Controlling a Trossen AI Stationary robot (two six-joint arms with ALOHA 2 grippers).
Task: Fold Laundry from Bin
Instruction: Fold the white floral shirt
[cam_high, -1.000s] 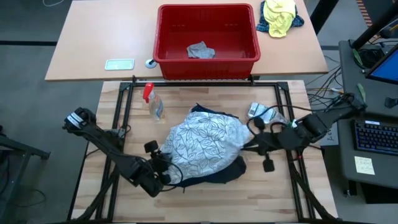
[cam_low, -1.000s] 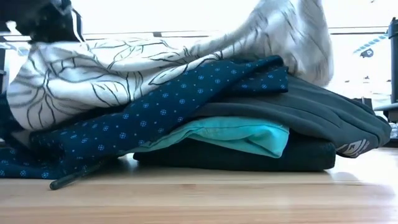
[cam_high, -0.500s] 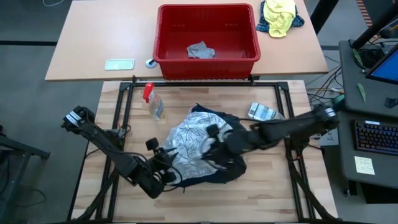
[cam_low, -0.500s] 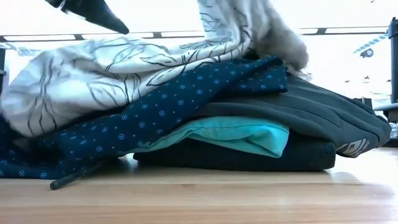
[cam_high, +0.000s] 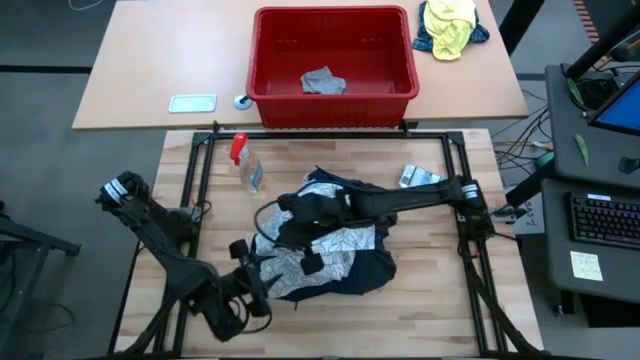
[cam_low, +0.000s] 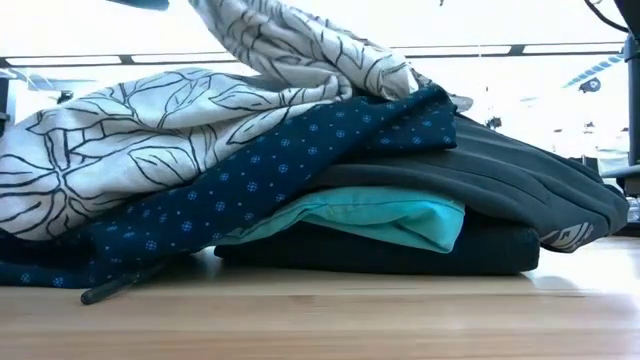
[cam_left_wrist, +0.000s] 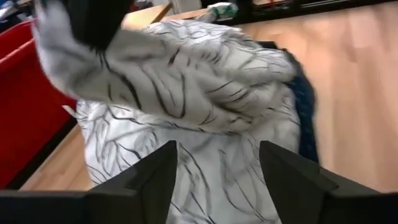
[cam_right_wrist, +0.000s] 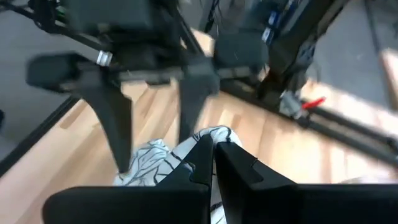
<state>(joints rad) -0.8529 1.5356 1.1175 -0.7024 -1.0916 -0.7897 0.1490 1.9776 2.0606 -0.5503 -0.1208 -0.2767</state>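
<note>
So at the near edge of the wooden table (cam_high: 440, 310) the left gripper (cam_high: 238, 298) is now pulled back off the cloth, fingers spread apart with nothing between them, where a second ago they were pinched narrow on the hem. The white leaf-print shirt (cam_high: 335, 245) has been dragged across itself by the right gripper (cam_high: 300, 215), which is clamped shut on a fold of that shirt after being way out at the right edge a second back. That reads like one fold being laid over, left side let go.

Underneath, the stack of folded laundry (cam_low: 420, 215) sits mid-table: navy dotted, dark grey, turquoise, black at the bottom.

Farther back, on the other table, the red plastic bin (cam_high: 333, 60) still has one light grey garment (cam_high: 322, 81) in it.

Hard to make out: the right gripper's fingertips are buried in cloth from above.
</note>
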